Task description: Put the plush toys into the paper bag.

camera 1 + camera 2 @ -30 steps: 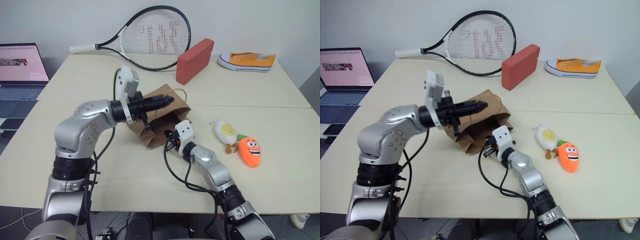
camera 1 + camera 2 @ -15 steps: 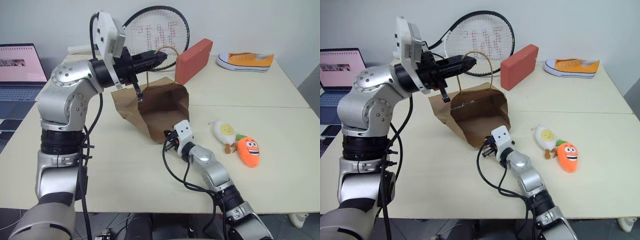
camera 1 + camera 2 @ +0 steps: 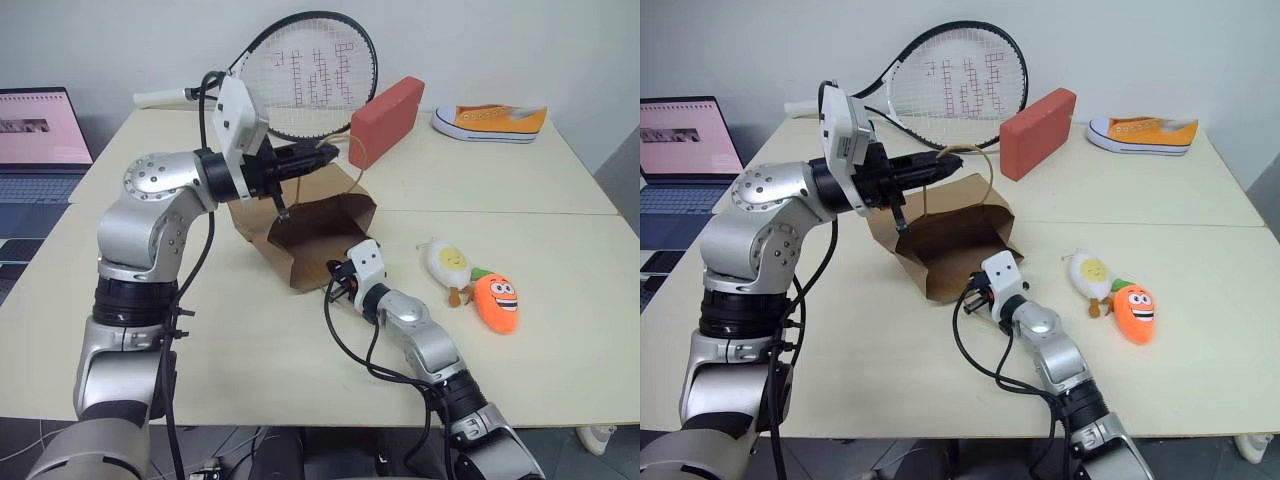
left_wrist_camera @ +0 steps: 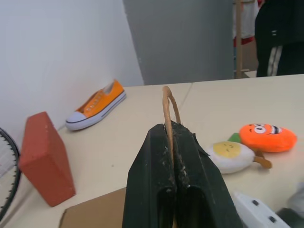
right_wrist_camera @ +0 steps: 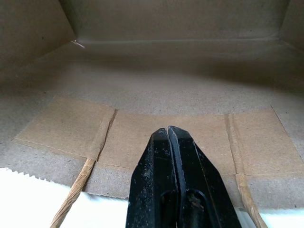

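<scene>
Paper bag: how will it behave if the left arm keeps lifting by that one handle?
Likely floppy: the bag lies tilted, its mouth gaping, hung by one cord handle pinched in the left end effector. Probably light, so it may swing or slide. The creased paper could crumple when pushed.

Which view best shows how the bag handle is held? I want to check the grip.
The left wrist view: the handle loops out from between the shut fingers of the left hand. The eye views show that hand lifting the paper bag sideways. The right wrist view looks into the bag's inside.

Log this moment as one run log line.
left hand: shut on bag handle | right hand: shut, at paper bag mouth | plush toys: on table
</scene>
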